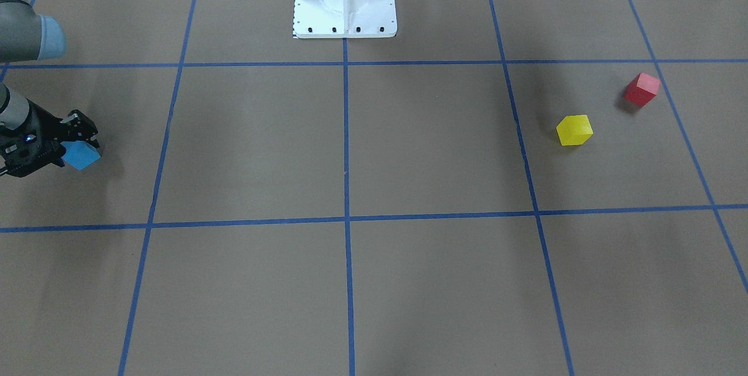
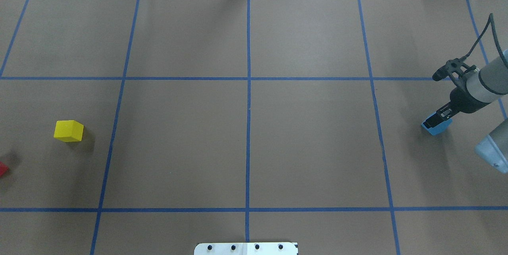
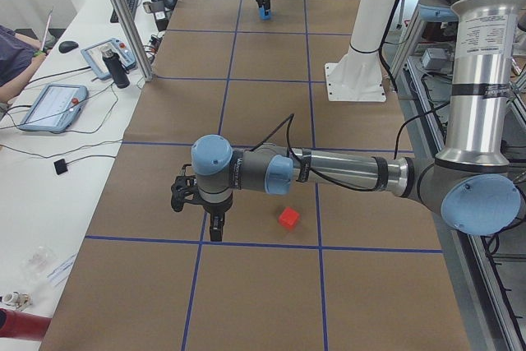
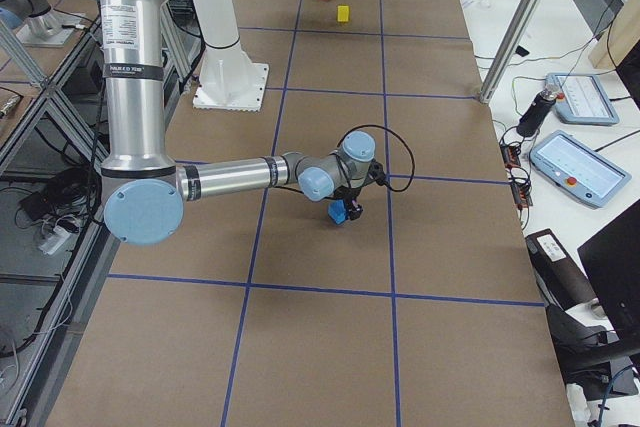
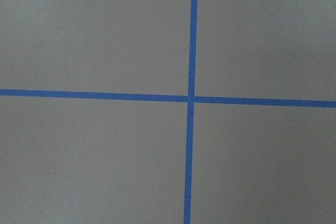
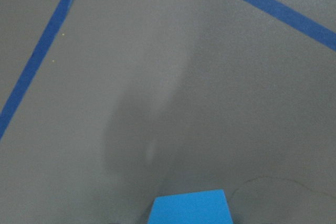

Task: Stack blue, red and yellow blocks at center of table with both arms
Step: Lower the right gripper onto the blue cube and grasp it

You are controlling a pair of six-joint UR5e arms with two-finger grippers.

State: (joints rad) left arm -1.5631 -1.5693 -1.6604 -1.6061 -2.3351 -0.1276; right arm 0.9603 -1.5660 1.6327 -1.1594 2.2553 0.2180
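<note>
Now your right gripper [image 1: 73, 145] is closing on the matte blue cube [image 1: 83, 156]; your left gripper [image 3: 215, 233] is hovering, its grip impossible to tell.

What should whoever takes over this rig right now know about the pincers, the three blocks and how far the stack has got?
Right pincer: closing on the blue block, low at the robot's right end of the table.
Left pincer: over the table near the red block; whether it is open or shut cannot be told.
Red block and yellow block: loose on the robot's left side, apart from each other.
Done: blue block reached.
Left: nothing is at the centre yet; bring all three blocks there and stack them.
</note>
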